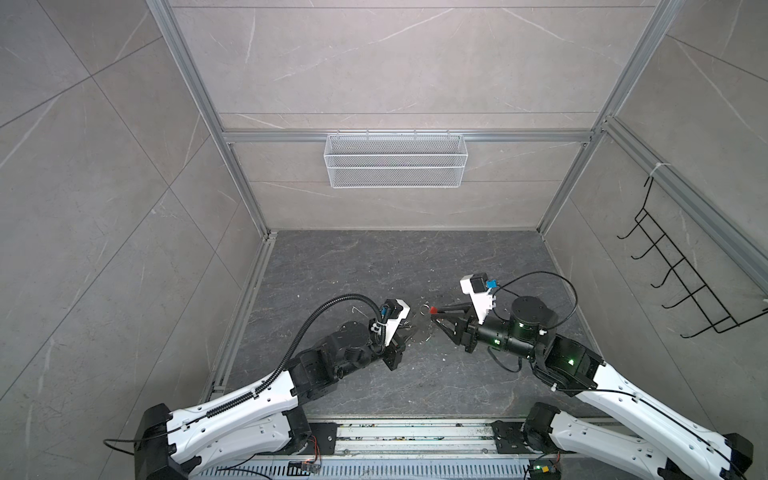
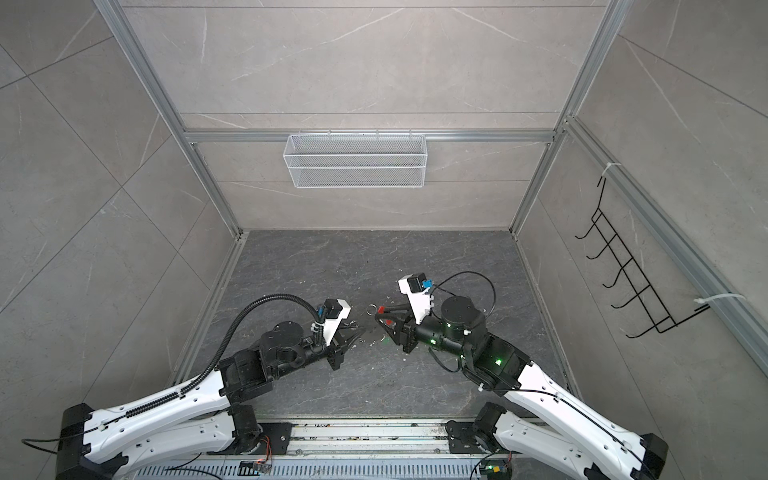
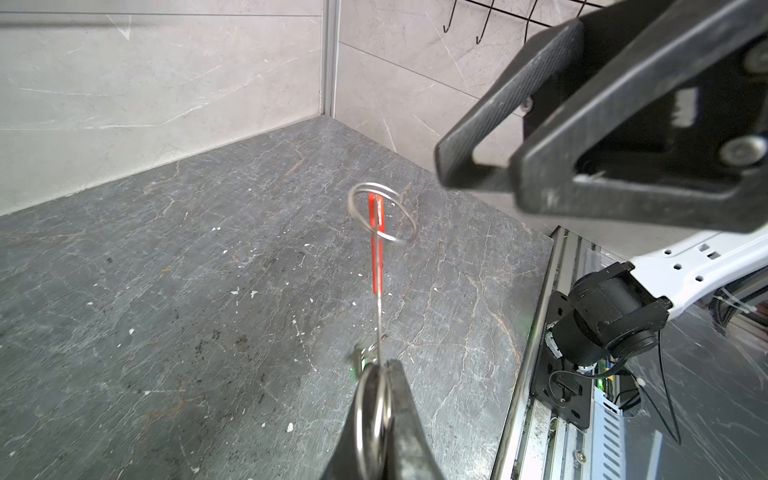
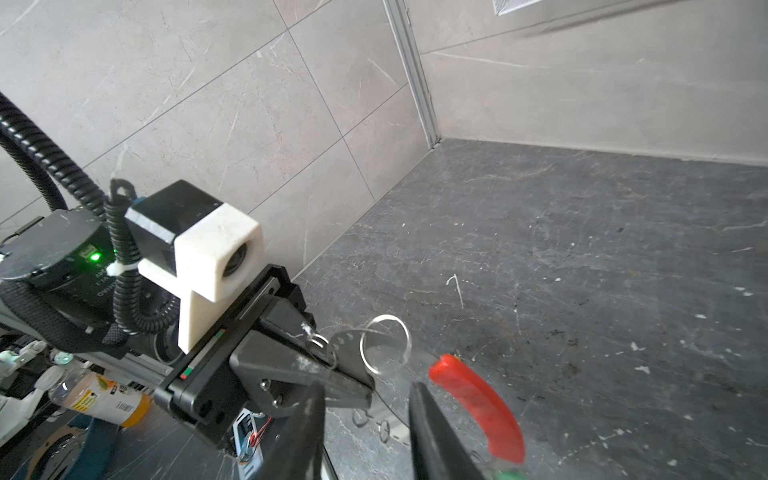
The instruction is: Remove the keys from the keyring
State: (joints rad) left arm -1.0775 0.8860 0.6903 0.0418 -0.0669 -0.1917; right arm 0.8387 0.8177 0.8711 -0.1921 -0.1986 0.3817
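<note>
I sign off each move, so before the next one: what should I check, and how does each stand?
1. Left gripper shut on the keyring: ok.
2. Right gripper open, holding nothing: ok.
3. Right jaws around the keyring: not ok, red sleeve lies outside them.
4. Keyring free of the silver ring: not ok, it circles the wire.
5. Keys off the keyring: cannot tell, none shows clearly.

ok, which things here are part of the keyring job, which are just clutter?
Job: keyring, silver rings on it, left fingers (clamping one), right fingers (open); keys not clearly visible.
Lying about: mesh basket, hook rack, bottle, white flecks.
</note>
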